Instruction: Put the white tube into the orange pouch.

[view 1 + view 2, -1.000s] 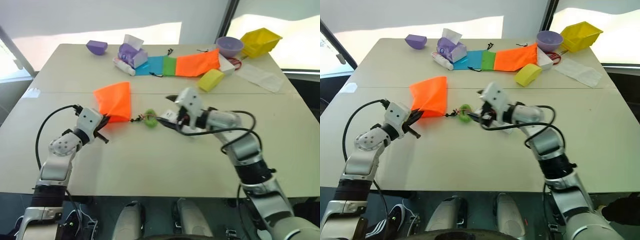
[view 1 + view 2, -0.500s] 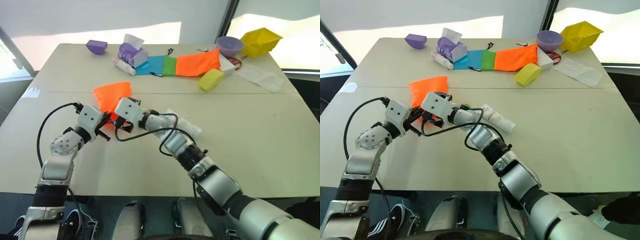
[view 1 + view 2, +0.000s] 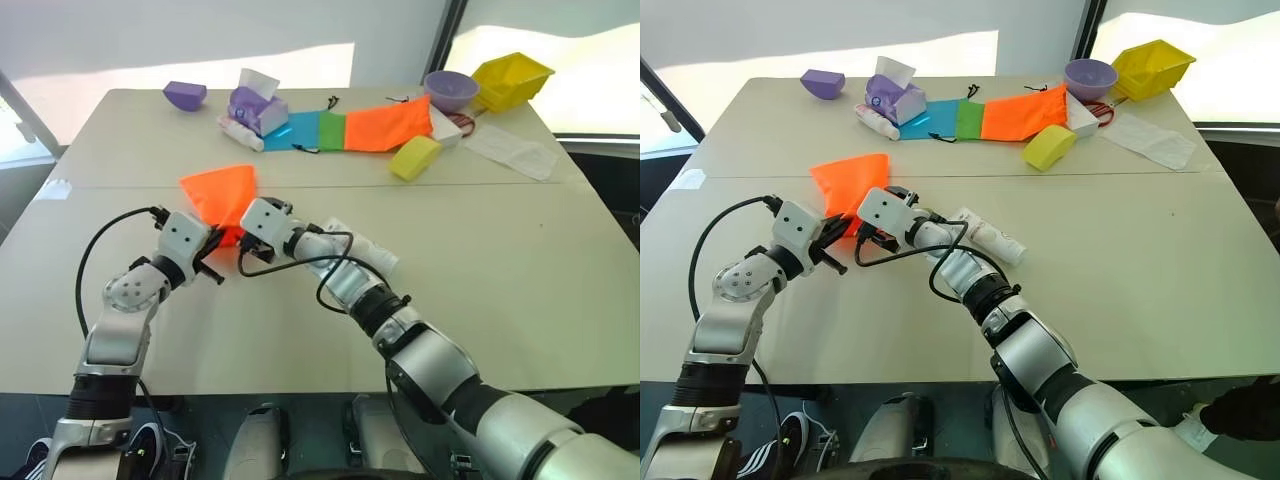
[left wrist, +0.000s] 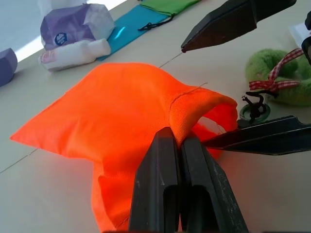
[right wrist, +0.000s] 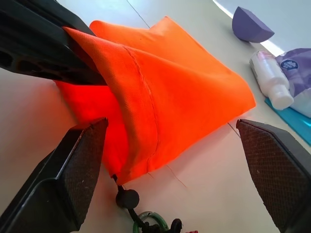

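Observation:
The orange pouch [image 3: 220,192] lies left of the table's middle with its mouth raised toward me. My left gripper [image 3: 212,250] is shut on the rim of that mouth [image 4: 187,121]. My right gripper [image 3: 241,236] is open right at the mouth, its fingers spread wide; one finger [image 4: 262,138] has its tip at the opening, the other finger [image 4: 233,19] hangs above bare table beyond the pouch. The cord's green bead [image 4: 253,110] rests beside a fuzzy green ring [image 4: 277,73]. The white tube [image 3: 362,247] lies flat on the table, right of the pouch and behind my right forearm.
Along the back stand a purple wedge [image 3: 184,95], a purple tissue pack [image 3: 255,105] with another whitish tube [image 3: 240,135], blue, green and orange pouches [image 3: 395,125], a yellow block [image 3: 417,158], a purple bowl [image 3: 450,90], a yellow bin [image 3: 512,80] and white paper [image 3: 515,152].
My right arm has swung left across the table, from beside the fuzzy green ring to the pouch's mouth, leaving the white tube in plain sight. The left gripper kept its hold.

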### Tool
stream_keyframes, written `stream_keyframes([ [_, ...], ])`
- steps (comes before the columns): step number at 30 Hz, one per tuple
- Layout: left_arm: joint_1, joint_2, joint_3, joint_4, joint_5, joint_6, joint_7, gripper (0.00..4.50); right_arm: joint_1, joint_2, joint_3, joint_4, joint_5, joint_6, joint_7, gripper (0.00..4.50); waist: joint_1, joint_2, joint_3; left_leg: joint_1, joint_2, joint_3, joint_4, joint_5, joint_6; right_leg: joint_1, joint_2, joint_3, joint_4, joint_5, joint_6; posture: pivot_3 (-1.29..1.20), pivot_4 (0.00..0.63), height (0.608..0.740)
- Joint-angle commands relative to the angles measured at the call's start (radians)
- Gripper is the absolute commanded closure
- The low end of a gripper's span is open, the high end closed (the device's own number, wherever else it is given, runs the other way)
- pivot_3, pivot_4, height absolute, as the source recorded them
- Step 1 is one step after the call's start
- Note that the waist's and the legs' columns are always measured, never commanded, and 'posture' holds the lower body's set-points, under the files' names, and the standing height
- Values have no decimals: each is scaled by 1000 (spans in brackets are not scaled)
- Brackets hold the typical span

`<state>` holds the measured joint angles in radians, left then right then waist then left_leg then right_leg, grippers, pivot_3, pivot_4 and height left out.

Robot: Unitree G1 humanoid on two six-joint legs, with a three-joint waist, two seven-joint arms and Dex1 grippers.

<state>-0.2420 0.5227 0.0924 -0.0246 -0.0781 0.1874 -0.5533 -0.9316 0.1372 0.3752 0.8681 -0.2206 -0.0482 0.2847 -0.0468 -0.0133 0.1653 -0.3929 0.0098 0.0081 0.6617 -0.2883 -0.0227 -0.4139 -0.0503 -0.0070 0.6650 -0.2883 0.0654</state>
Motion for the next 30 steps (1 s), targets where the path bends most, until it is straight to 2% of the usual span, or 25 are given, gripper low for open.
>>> stream_keyframes([
  [1,0,4,10,-45,-16,-7,0,4500,-14,23,-11,-5,-4,6,-13,1835,0,0,0,0,0,0,0,0,0,0,0,0,0,0,0,0,150,740],
  [5,14,6,22,-57,-24,-1,0,4500,-3,27,-8,-5,-16,13,-11,3812,0,0,0,0,0,0,0,0,0,0,0,0,0,0,0,0,150,740],
  [6,20,8,26,-64,-28,2,-1,4500,-2,28,-9,-5,-18,15,-14,4428,0,0,0,0,0,0,0,0,0,0,0,0,0,0,0,0,150,740],
  [10,43,37,48,-88,-44,27,-15,4500,17,21,-6,-32,-13,27,20,4428,-1,0,0,0,0,0,0,0,0,0,0,0,0,0,0,0,150,740],
  [15,94,83,13,-184,-117,139,-112,4500,66,-62,-6,-206,-2,52,141,4428,0,1,0,0,0,0,0,0,0,0,-1,0,-1,0,0,0,150,740],
  [22,107,75,2,-288,-168,216,-119,4500,245,-254,16,-671,16,237,354,4428,4,1,0,-1,-1,0,0,0,0,0,-1,0,-2,0,0,0,150,740],
  [30,149,106,-24,-363,-223,268,-186,4500,391,-417,37,-965,42,393,502,4428,5,1,0,0,0,0,-1,0,0,0,-1,0,-2,0,-1,0,150,740],
])
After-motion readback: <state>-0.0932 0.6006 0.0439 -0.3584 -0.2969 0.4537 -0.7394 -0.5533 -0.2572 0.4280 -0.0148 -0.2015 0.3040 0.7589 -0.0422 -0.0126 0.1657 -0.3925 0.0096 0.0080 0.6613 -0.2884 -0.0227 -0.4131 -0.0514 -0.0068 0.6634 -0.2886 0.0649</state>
